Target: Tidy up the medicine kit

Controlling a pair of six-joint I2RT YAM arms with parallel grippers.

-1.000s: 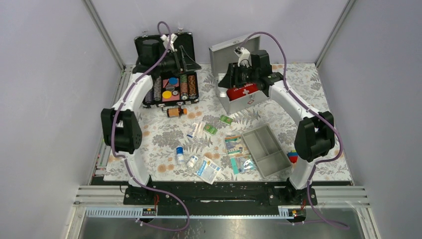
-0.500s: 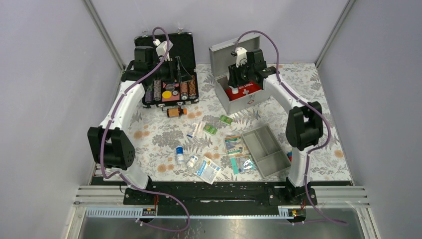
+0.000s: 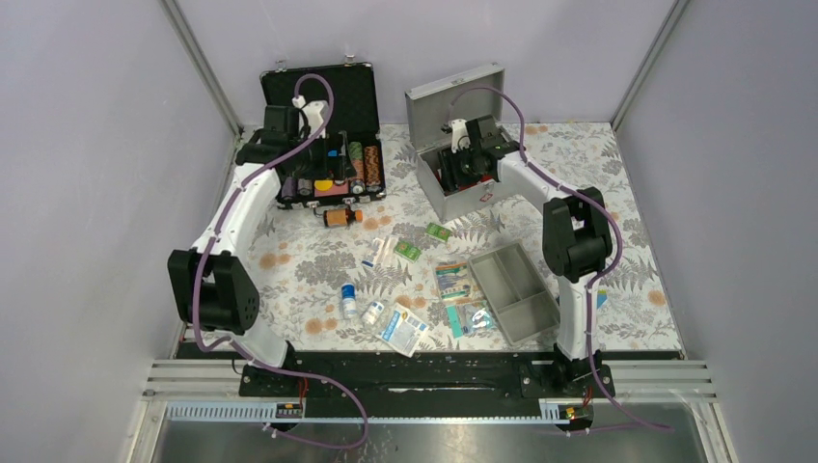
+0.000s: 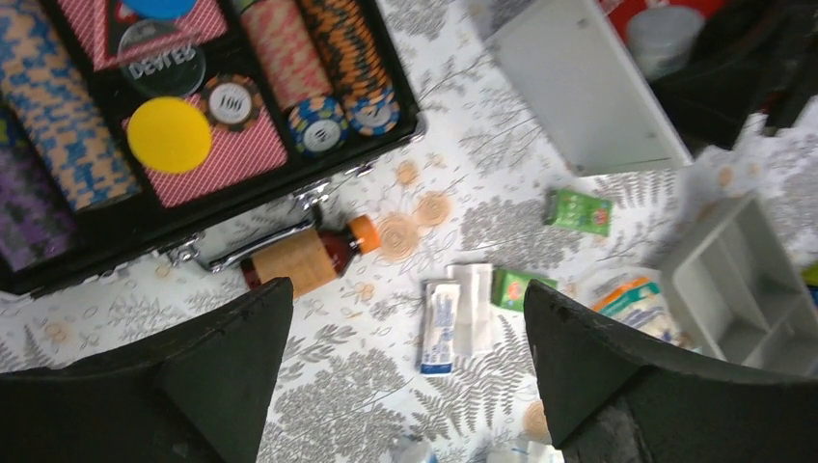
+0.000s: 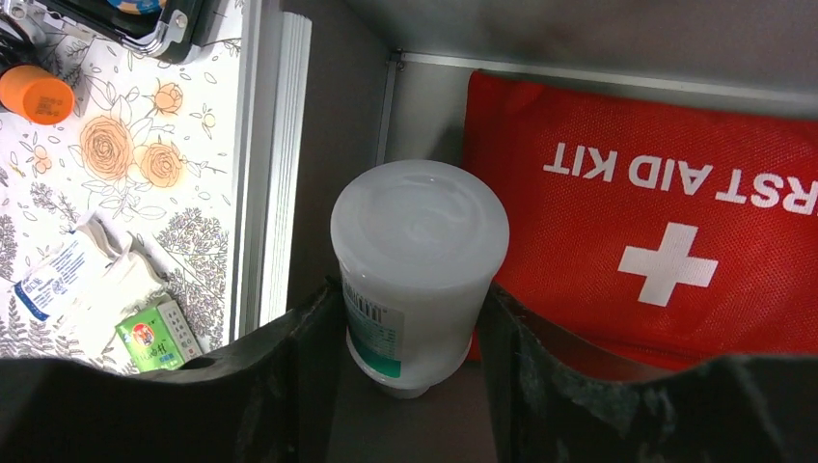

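My right tool [image 5: 410,289] is down inside the open metal box [image 3: 463,198] of the medicine kit, at the far side of the tabletop [image 3: 309,260]. It is opening around a white bottle [image 5: 420,222], 1 finger at each side. The bottle sits between the red first aid pouch [image 5: 675,193] and a side wall of the box. The kit's grey divided tray [image 3: 502,275] lies apart from the box, nearer my bases. My left tool [image 4: 405,289] hangs over the tabletop, its 2 fingers wide apart and holding nothing. Below it are the black chip case [image 4: 116,241] and an amber bottle [image 4: 304,258] lying on its side.
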